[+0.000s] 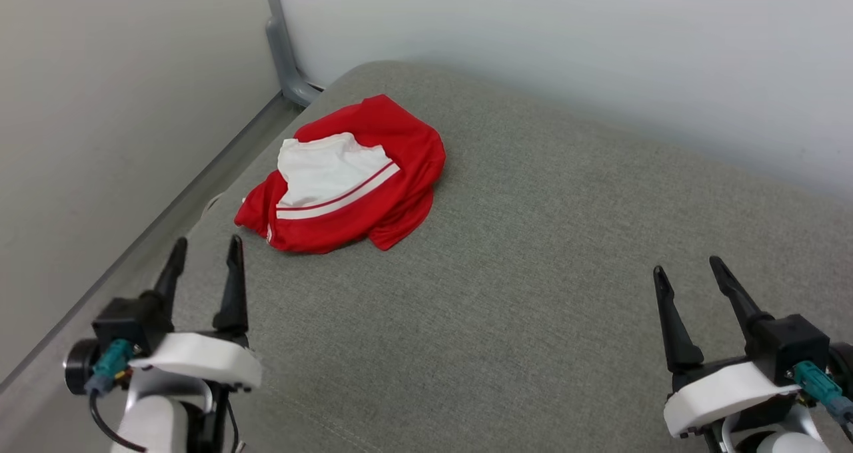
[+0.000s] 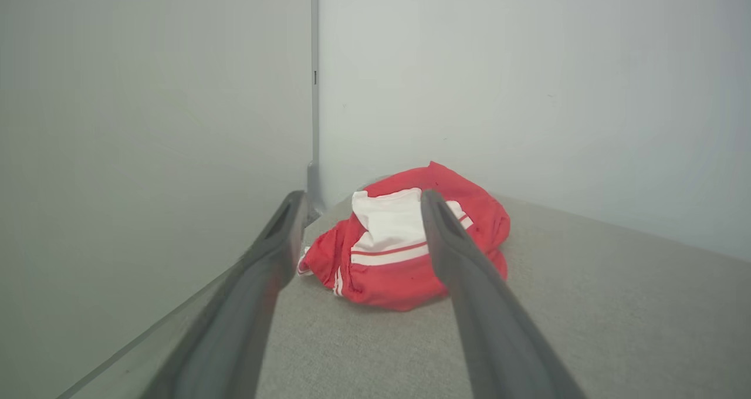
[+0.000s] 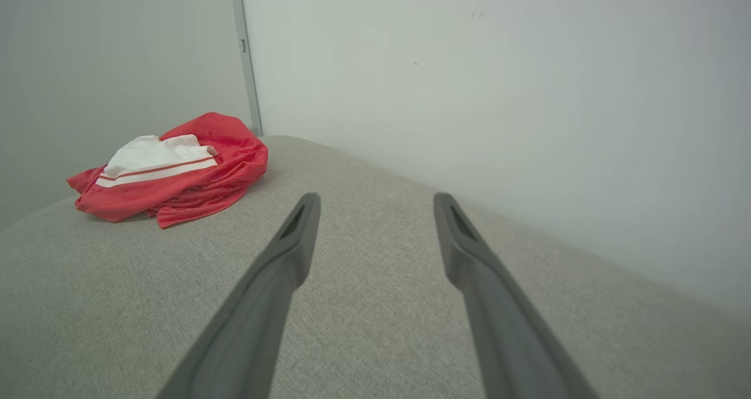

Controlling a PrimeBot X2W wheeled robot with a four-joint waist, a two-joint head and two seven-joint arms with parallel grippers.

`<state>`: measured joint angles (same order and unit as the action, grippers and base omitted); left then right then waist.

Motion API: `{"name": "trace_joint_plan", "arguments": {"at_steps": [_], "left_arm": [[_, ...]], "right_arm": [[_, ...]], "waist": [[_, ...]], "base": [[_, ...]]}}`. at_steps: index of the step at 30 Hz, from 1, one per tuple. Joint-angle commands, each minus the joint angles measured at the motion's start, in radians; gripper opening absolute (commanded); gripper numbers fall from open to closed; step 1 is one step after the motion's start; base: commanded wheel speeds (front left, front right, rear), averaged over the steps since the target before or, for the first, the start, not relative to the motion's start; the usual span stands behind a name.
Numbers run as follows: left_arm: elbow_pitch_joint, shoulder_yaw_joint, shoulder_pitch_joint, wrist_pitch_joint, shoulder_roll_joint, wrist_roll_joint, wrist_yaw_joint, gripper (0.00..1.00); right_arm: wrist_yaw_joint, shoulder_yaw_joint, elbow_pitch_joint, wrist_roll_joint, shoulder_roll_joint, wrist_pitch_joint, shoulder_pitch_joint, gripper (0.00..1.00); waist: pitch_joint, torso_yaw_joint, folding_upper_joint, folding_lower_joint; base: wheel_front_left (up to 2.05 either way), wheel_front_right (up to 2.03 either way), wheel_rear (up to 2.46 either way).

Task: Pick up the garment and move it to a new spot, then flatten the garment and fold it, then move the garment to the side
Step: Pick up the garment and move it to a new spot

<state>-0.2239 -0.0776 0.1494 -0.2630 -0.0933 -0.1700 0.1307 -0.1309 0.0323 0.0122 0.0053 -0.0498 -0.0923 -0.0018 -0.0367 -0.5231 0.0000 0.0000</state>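
Crumpled garment on grey cushion

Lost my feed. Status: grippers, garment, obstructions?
Left gripper open, empty, short of garment. Right gripper open, empty, well aside. Garment crumpled on grey cushion. No obstruction seen.
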Motion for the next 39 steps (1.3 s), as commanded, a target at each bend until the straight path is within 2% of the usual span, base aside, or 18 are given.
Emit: {"name": "trace_joint_plan", "arguments": {"at_steps": [1,6,12,21,27,32,39], "left_arm": [[-0.009,-0.007,0.038,-0.002,-0.018,-0.009,0.0,1.0],[-0.088,-0.01,0.177,-0.002,-0.091,-0.058,0.0,1.0],[-0.205,0.021,0.353,0.022,-0.206,-0.167,0.0,1.0],[-0.318,0.158,0.572,0.271,-0.431,-0.426,0.0,1.0],[-0.389,0.241,0.637,0.461,-0.559,-0.608,0.0,1.0],[-0.448,0.311,0.659,0.595,-0.618,-0.724,0.0,1.0],[-0.569,0.365,0.668,0.697,-0.605,-0.84,0.0,1.0]], "right_arm": [[0.0,-0.002,0.014,-0.013,-0.001,0.005,-0.023,1.0],[0.0,-0.003,0.048,-0.031,-0.001,0.028,-0.059,1.0],[0.0,0.0,0.085,-0.054,-0.001,0.048,-0.093,1.0],[0.0,-0.005,0.131,-0.074,-0.001,0.064,-0.155,1.0],[0.0,-0.013,0.148,-0.08,-0.001,0.061,-0.196,1.0],[0.0,-0.018,0.147,-0.084,-0.001,0.055,-0.219,1.0],[0.0,-0.034,0.145,-0.08,-0.001,0.045,-0.25,1.0]], "waist": [[-0.031,0.021,0.0,0.0],[-0.107,0.08,0.0,0.0],[-0.2,0.154,0.0,0.0],[-0.341,0.25,0.0,0.0],[-0.431,0.306,0.0,0.0],[-0.486,0.337,0.0,0.0],[-0.534,0.358,0.0,0.0]], "base": [[0.0,0.0,0.0],[0.0,0.0,0.0],[0.0,0.0,0.0],[0.0,0.0,0.0],[0.0,0.0,0.0],[0.0,0.0,0.0],[0.0,0.0,0.0]]}}
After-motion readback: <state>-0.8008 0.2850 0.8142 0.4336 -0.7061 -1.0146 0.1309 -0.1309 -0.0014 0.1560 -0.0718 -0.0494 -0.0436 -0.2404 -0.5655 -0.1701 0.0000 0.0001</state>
